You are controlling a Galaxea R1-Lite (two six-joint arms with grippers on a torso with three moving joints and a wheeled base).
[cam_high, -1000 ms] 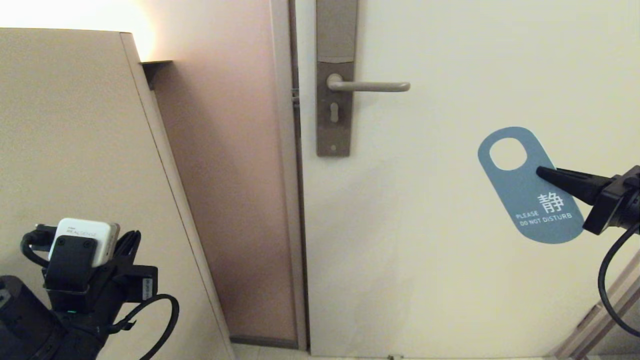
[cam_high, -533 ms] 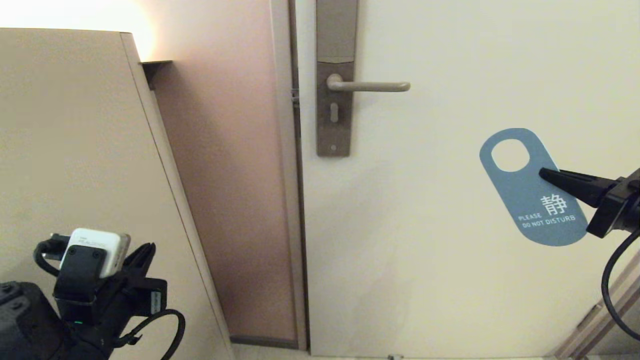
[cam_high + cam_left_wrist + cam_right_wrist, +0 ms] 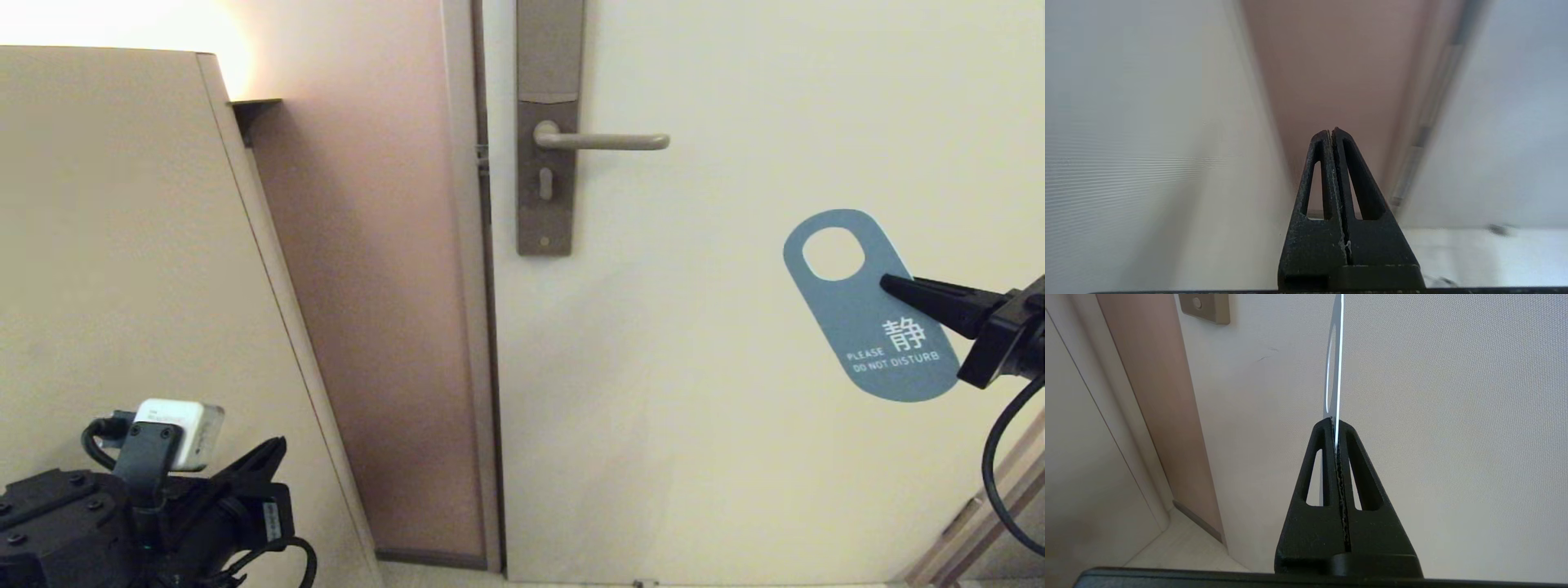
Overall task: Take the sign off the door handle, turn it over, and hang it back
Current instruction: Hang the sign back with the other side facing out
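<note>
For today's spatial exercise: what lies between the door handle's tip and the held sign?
Only bare door separates the door handle from the sign, as the head view shows.

Slim beige-bronze lever door handle [image 3: 600, 140] is sticking out bare, open cream door face [image 3: 735, 98] lying all around its tip. Tall beige cabinet panel [image 3: 122, 245] is crowding the left side, boxing in the pinkish recess [image 3: 384, 327].

Head view, facing the cream flat door [image 3: 735, 457] from higher up, tilted downward, slim beige-bronze lever handle [image 3: 604, 141] high in frame; left wrist view, close behind its black fingers [image 3: 1349, 196], facing the pink-brown wall recess [image 3: 1339, 69]; right wrist view, close behind black fingers [image 3: 1363, 486], sharing door [image 3: 1453, 437] and recess [image 3: 1151, 396] with head view
</note>
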